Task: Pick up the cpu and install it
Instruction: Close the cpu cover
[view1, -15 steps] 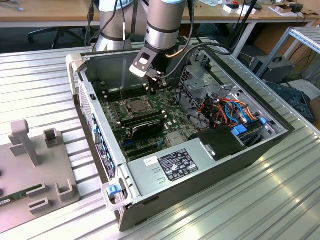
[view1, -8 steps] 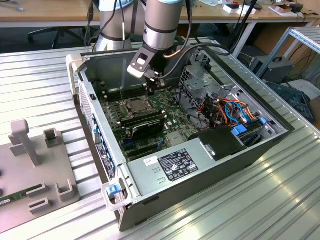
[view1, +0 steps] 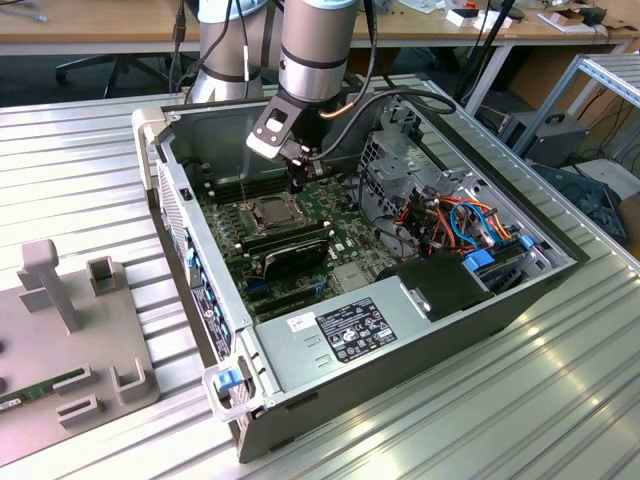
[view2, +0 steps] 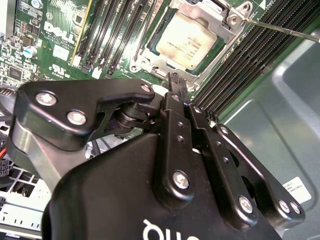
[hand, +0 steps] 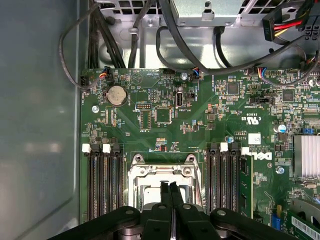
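Claw (view2: 175, 81) shut, fingers pressed flat together, nothing held between them; in the first wrist view we note the same. In the exterior view the claw (view1: 298, 185) hangs inside the open computer case (view1: 470, 335), tips down over the green board (hand: 200, 115). Chip (view2: 186, 39) lies just past the fingertips, seated in the socket (view2: 150, 61), silver face up, not in the claw's grasp. Whether the tips touch the socket's metal frame we cannot tell. Black memory slots (hand: 105, 185) run on either side of the claw. A thin metal lever (view2: 285, 31) stands out beyond the chip
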